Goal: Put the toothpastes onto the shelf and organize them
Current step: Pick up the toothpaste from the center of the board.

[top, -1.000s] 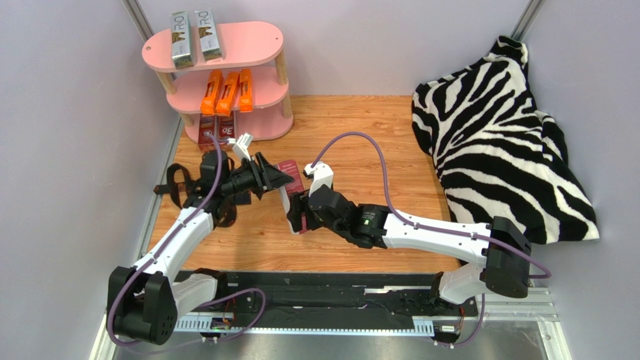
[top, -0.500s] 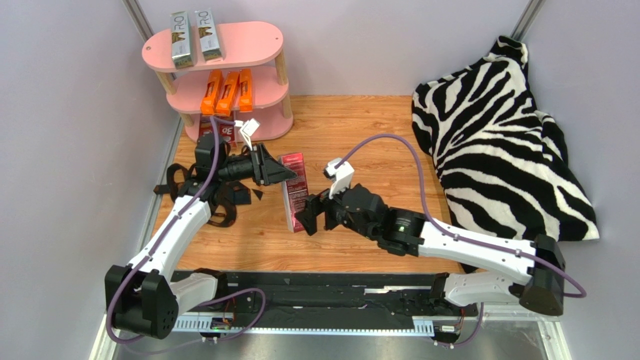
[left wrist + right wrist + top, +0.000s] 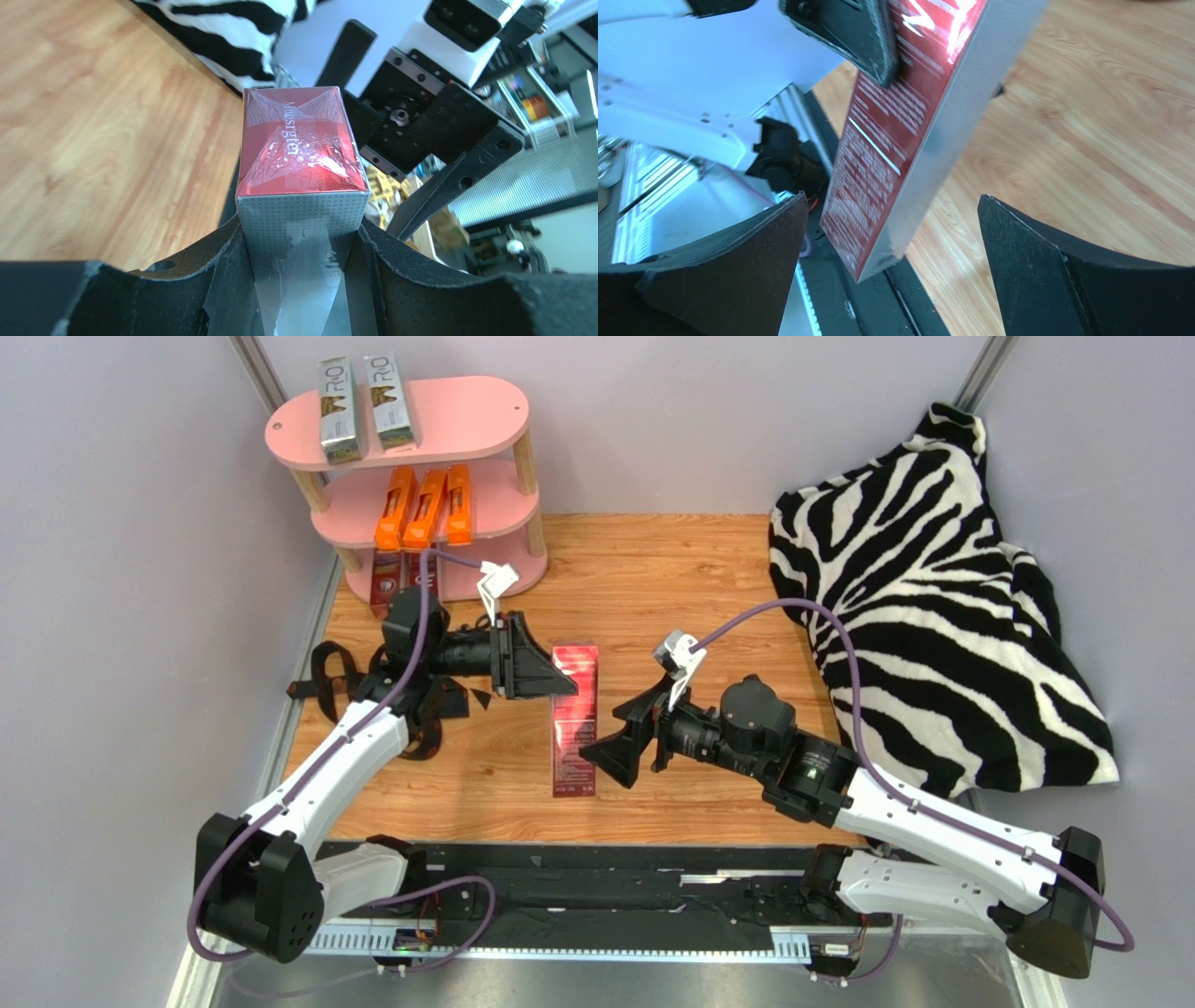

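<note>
Toothpaste carton (image 3: 575, 721), dark red, has just changed hands! The right gripper (image 3: 606, 746) has let go and backed off to the right. Its jaws stand wide, with the carton's near end between them but touching neither. The left gripper (image 3: 558, 672) now carries it alone, jaws clamped narrow on the far end, and the carton seems to hang clear of the wooden table (image 3: 701, 588), near the middle. The right gripper closes on the carton again next, before the shelf (image 3: 463, 406) at the far left. Silver-grey cartons (image 3: 358, 403) fill its top tier and orange cartons (image 3: 421, 507) the middle. This one probably belongs on the bottom tier, where dark red shows behind the arm.
</note>
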